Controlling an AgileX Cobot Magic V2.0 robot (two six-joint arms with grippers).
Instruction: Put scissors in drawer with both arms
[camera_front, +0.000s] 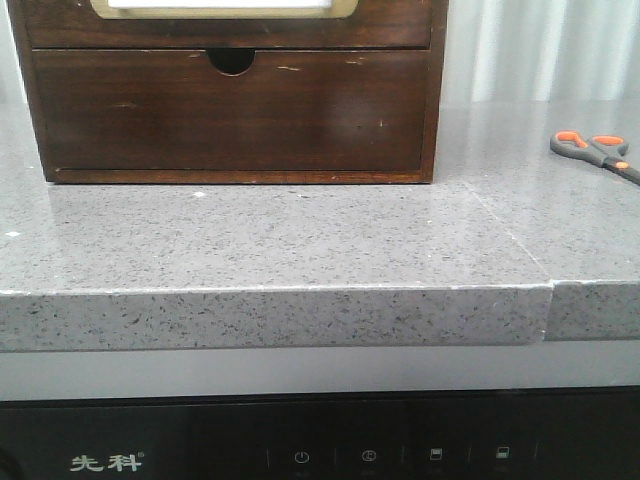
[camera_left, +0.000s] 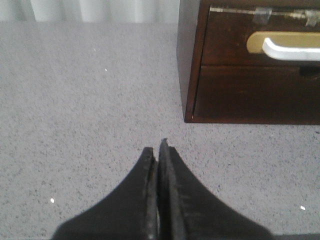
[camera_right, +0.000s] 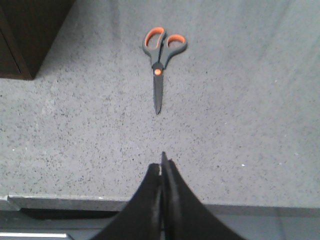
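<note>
Front view crops scissors (camera_front: 597, 153) blades and drawer (camera_front: 225, 22), both grippers (camera_left: 160, 150) (camera_right: 162, 162) pressed together

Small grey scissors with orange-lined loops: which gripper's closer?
Right. Right gripper faces the scissors lying ahead of it; left gripper sits by the wooden drawer, scissors out of its view.

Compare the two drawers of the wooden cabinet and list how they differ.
The upper drawer has a white bar handle on a gold plate; the lower drawer has only a semicircular notch at its top edge. The upper sits directly above the lower. Both are dark brown wood, scratched, and shut.
</note>
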